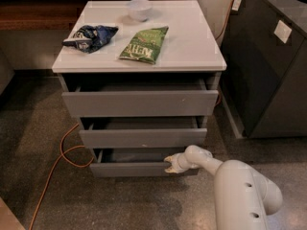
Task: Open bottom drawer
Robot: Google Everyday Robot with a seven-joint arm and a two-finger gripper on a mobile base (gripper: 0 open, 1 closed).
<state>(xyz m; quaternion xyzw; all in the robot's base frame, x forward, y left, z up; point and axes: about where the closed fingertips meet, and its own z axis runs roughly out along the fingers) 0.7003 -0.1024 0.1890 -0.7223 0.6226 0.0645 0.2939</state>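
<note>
The bottom drawer (132,169) is the lowest grey front of the white-topped cabinet (192,42). It stands pulled out a little, with a dark gap and its grey inside showing above the front. My gripper (169,165) is at the right part of the drawer's top edge, at the end of my white arm (240,190), which comes in from the lower right. The middle drawer (143,138) and the top drawer (139,103) also stand slightly out.
On the cabinet top lie a blue bag (90,36), a green chip bag (145,44) and a white bowl (139,8). An orange cable (57,166) runs over the floor at the left. A dark grey unit (268,71) stands to the right.
</note>
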